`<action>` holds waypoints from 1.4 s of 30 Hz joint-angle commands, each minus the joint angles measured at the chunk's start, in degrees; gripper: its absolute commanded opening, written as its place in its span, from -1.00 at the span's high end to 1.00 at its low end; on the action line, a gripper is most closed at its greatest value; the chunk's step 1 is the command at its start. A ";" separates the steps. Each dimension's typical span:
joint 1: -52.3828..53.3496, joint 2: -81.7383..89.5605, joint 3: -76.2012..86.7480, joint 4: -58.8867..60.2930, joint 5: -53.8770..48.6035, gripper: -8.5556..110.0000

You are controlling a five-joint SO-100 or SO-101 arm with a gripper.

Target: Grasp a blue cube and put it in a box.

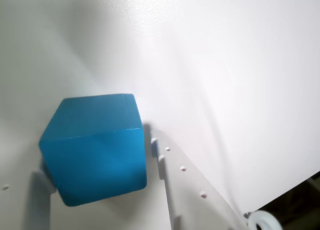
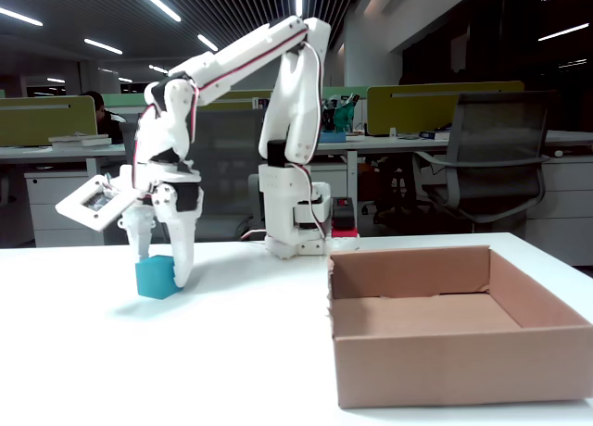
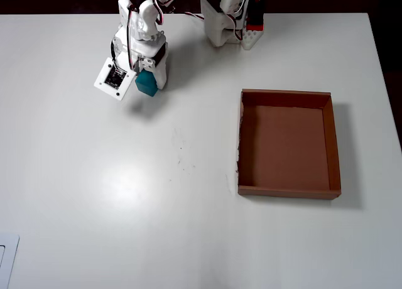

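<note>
The blue cube (image 2: 156, 277) rests on the white table at the left of the fixed view, and it fills the lower left of the wrist view (image 1: 95, 150). My gripper (image 2: 165, 267) is lowered over it with one finger on each side. In the wrist view the right finger (image 1: 182, 185) stands a thin dark gap away from the cube's side, and the jaws are not closed on it. In the overhead view the cube (image 3: 146, 83) shows just under the gripper (image 3: 146, 75) at the far left. The brown cardboard box (image 3: 333, 144) lies empty to the right.
The arm's base (image 3: 227, 19) stands at the table's far edge. A white wrist camera housing (image 3: 114, 79) juts out beside the gripper. An office chair (image 2: 486, 167) and desks stand behind the table. A white object (image 3: 6, 257) lies at the near left corner.
</note>
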 commanded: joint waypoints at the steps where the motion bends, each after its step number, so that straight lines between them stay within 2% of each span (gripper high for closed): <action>1: -0.79 0.88 -0.70 -0.26 0.44 0.50; 24: -2.02 2.11 -0.79 -0.70 3.78 0.59; 42: -9.32 8.61 -13.45 14.15 13.27 0.59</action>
